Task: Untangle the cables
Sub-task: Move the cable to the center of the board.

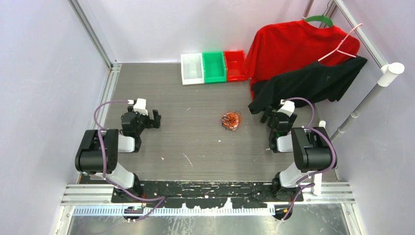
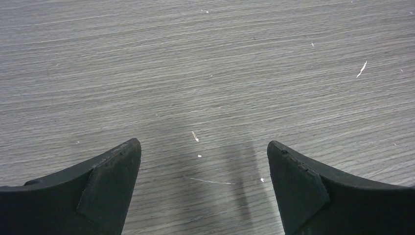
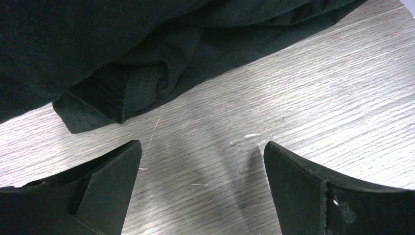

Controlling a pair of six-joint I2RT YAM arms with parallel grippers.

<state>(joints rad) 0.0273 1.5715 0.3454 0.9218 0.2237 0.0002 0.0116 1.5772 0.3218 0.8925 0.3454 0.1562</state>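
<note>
The cables (image 1: 231, 120) lie in one small tangled ball, mostly orange with some dark and pale strands, on the grey table near the middle in the top view. My left gripper (image 1: 155, 119) is open and empty, well to the left of the ball; in the left wrist view (image 2: 204, 149) only bare table lies between its fingers. My right gripper (image 1: 267, 115) is open and empty, to the right of the ball, close to a black shirt; the right wrist view (image 3: 202, 149) shows bare table between its fingers. The cables are out of both wrist views.
A black shirt (image 1: 313, 81) hangs on the right, its hem on the table just beyond my right gripper and seen in the right wrist view (image 3: 122, 54). A red shirt (image 1: 288, 46) hangs behind it. White (image 1: 191, 68), green (image 1: 214, 67) and red (image 1: 235, 65) bins stand at the back.
</note>
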